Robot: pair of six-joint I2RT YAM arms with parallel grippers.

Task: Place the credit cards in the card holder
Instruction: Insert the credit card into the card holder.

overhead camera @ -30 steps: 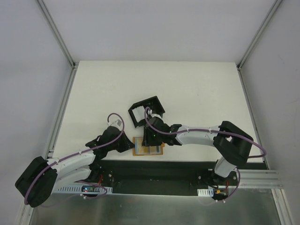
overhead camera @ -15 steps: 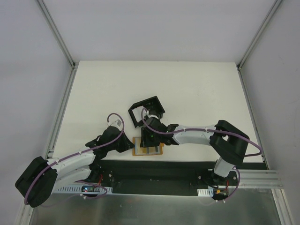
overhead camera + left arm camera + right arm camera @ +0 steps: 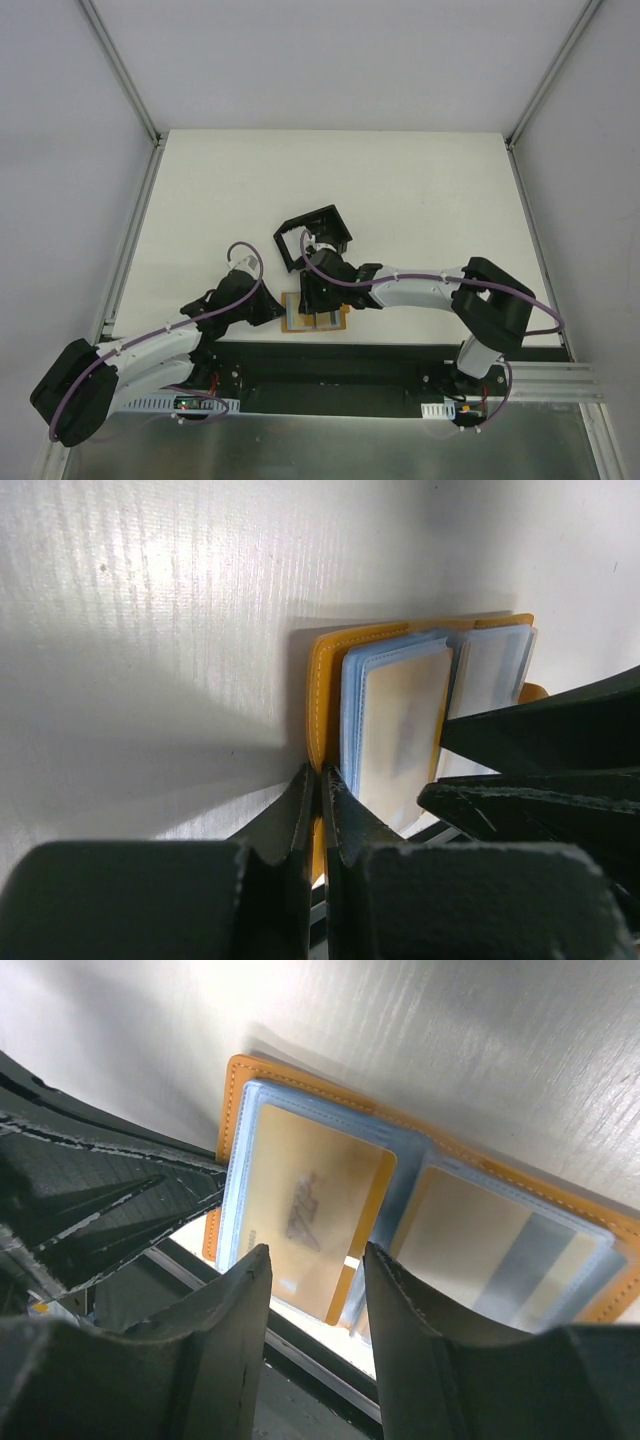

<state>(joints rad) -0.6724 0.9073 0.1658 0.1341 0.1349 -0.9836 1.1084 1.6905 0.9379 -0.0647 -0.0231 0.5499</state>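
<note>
An open tan-orange wallet (image 3: 318, 320) lies at the table's near edge, with clear sleeves inside. A tan-orange credit card (image 3: 305, 1210) sits in the left sleeve, its right edge sticking out. A second card (image 3: 490, 1250) fills the right sleeve. My left gripper (image 3: 320, 772) is shut on the wallet's (image 3: 325, 680) orange left edge. My right gripper (image 3: 315, 1270) hovers open just above the left card, nothing between its fingers. A black open box (image 3: 330, 218) stands just behind the wallet, close to the right wrist.
The wallet lies against the black strip (image 3: 400, 365) at the table's near edge. Metal frame rails (image 3: 130, 250) run along both sides of the white table. Both grippers crowd over the wallet, their fingers (image 3: 540, 730) nearly touching.
My right gripper has shifted a little to the left over the wallet. The left gripper has kept its hold on the wallet's edge.
</note>
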